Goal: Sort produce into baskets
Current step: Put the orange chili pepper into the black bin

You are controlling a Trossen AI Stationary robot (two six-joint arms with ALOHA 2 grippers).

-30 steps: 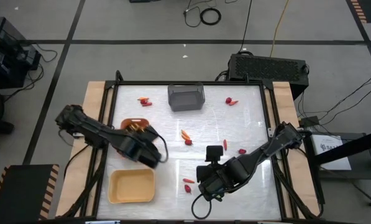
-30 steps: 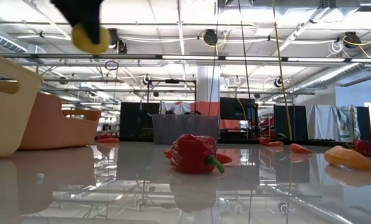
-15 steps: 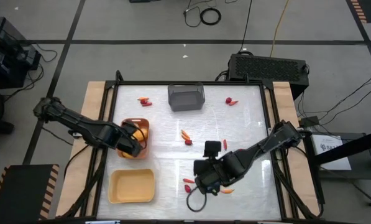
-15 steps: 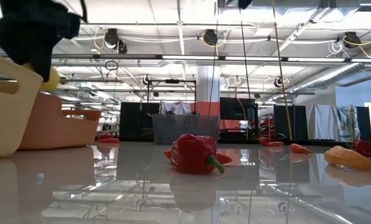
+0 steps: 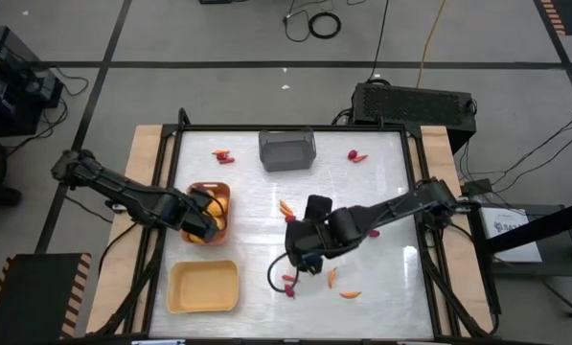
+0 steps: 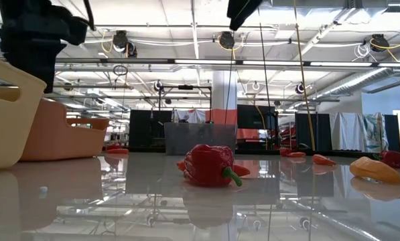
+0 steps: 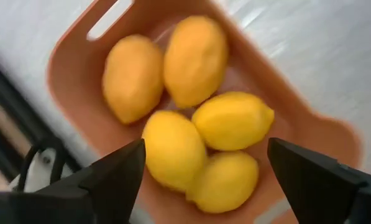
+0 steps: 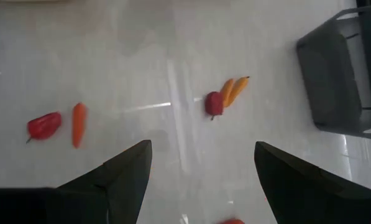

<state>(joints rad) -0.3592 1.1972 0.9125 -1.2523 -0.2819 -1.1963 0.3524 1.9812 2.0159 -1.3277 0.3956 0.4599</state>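
My left gripper (image 5: 205, 217) (image 7: 204, 149) hangs open and empty over the orange-brown tray (image 7: 334, 134), in which several yellow lemons (image 7: 232, 119) lie. My right gripper (image 5: 303, 245) (image 8: 204, 149) is open and empty above mid-table. Below it a dark-red pepper (image 8: 212, 103) lies against two orange carrots (image 8: 233, 91). Another red pepper (image 8: 43, 124) and a carrot (image 8: 78, 123) lie apart from them. The grey bin (image 5: 287, 150) stands at the far middle and the pale yellow tray (image 5: 205, 287) at the near left.
More produce lies loose: pieces at the far left (image 5: 223, 153) and far right (image 5: 357, 156), red ones (image 5: 290, 285) and orange ones (image 5: 340, 286) near the front edge. In the low view a red pepper (image 6: 210, 165) lies in front, with both trays (image 6: 59, 137) at the left.
My left gripper has carried a yellow lemon toward the table's left and come down over the orange-brown tray; the lemon no longer shows under it. My right gripper has gone from the near edge toward the far edge and a little left, uncovering orange pieces.
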